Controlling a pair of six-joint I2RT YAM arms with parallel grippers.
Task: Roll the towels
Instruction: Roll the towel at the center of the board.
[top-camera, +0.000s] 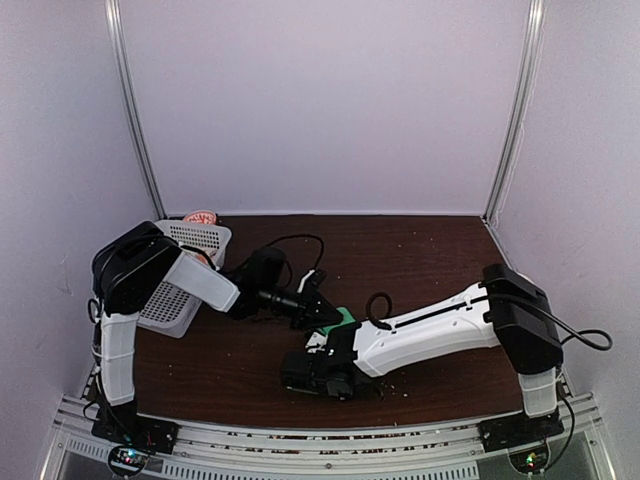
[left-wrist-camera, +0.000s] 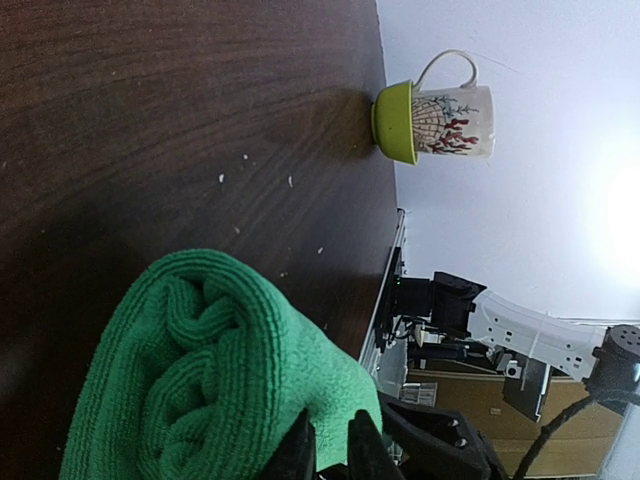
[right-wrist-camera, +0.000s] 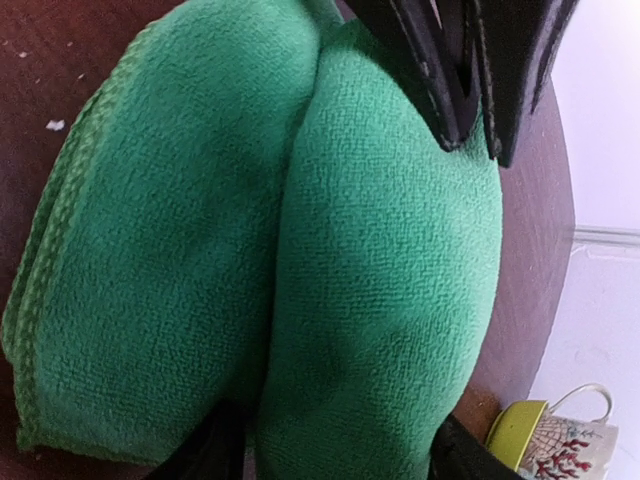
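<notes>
No words, numbers or brand marks I can read in any of my views, mug (left-wrist-camera: 445, 120) bearing only a painted pattern of red and dark sprigs, possibly a tiny mark among them, too small to tell, green towel (right-wrist-camera: 380, 250) plain.

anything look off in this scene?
White crumbs are scattered over the table. The mug at its edge seems to stand green end down, maybe upside down; the tilted view leaves that unsure. The towel roll looks fine.
</notes>
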